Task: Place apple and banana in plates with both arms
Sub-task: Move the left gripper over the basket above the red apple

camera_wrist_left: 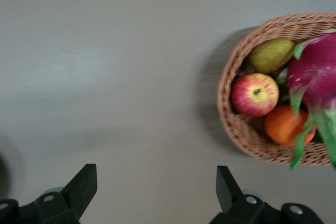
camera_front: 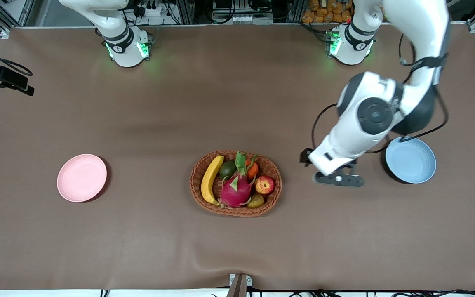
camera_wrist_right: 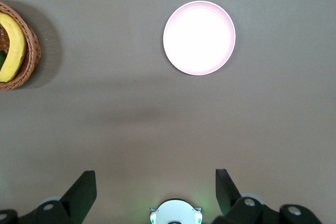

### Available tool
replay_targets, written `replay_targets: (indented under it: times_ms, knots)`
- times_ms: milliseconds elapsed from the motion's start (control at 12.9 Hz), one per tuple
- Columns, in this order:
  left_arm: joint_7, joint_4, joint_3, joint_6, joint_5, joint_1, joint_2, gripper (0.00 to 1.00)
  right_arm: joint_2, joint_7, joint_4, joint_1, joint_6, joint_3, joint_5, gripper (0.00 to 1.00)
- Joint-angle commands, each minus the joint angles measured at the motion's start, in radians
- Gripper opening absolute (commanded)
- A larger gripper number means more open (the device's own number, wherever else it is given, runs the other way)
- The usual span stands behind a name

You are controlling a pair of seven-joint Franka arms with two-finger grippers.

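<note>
The small red-yellow apple (camera_front: 265, 184) and the long yellow banana (camera_front: 211, 180) lie in the brown oval wicker basket (camera_front: 236, 211). The left gripper (camera_front: 338, 179) hovers beside this basket, fingers wide and empty. The right gripper (camera_wrist_right: 155, 192), fingers also wide, waits high over the bench.

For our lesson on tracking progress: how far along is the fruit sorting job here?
Nothing is done yet: the apple and banana lie in the basket, and the pink plate and blue plate hold nothing. In hand: the left hand, open, hangs between basket and blue plate. The right hand is open, high above the table. Both placements remain.
</note>
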Motion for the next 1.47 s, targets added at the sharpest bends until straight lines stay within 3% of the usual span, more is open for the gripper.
replay_targets:
  times_ms: [0, 309, 696, 1159, 1391]
  knots:
    - [-0.052, 0.067, 0.003, 0.052, -0.013, -0.044, 0.068, 1.0, 0.005, 0.003, 0.002, -0.005, -0.005, 0.007, -0.005, 1.0]
    - [-0.069, 0.085, 0.006, 0.175, -0.012, -0.104, 0.165, 1.0, 0.006, 0.004, 0.002, -0.003, -0.004, 0.007, -0.005, 1.0]
    - [-0.052, 0.085, 0.006, 0.316, -0.005, -0.106, 0.242, 1.0, 0.008, 0.004, 0.002, -0.003, -0.004, 0.007, -0.005, 1.0]
    - [-0.064, 0.085, 0.006, 0.471, -0.007, -0.136, 0.317, 1.0, 0.009, 0.004, 0.001, -0.003, -0.004, 0.007, -0.005, 1.0]
    - [-0.068, 0.082, 0.006, 0.479, -0.01, -0.147, 0.319, 1.0, 0.009, 0.004, 0.001, -0.003, -0.004, 0.007, -0.005, 1.0]
